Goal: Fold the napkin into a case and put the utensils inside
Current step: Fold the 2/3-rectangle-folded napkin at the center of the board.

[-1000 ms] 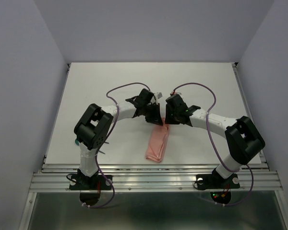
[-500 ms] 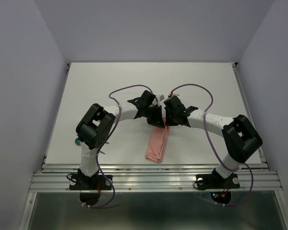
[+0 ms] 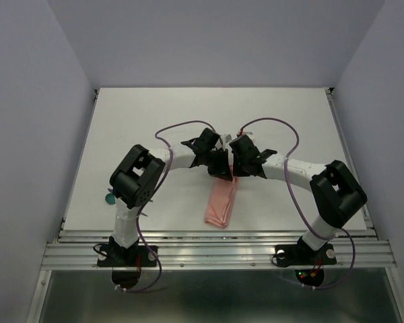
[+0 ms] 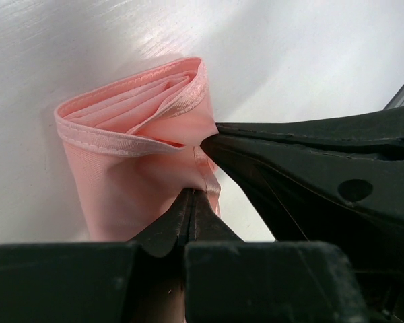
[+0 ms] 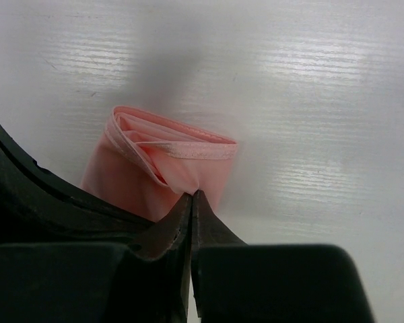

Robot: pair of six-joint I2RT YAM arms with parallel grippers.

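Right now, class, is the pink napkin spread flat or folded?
Folded. The napkin lies as a narrow strip on the table, and both wrist views show several stacked layers at its end.

— Where's the napkin [image 3: 221,205]?
— On the table [image 3: 289,121], just front of centre.
— The grippers?
— Left gripper [image 4: 192,195] and right gripper [image 5: 192,196] side by side at its far end. A utensil [image 3: 110,198] lies far left, well apart.
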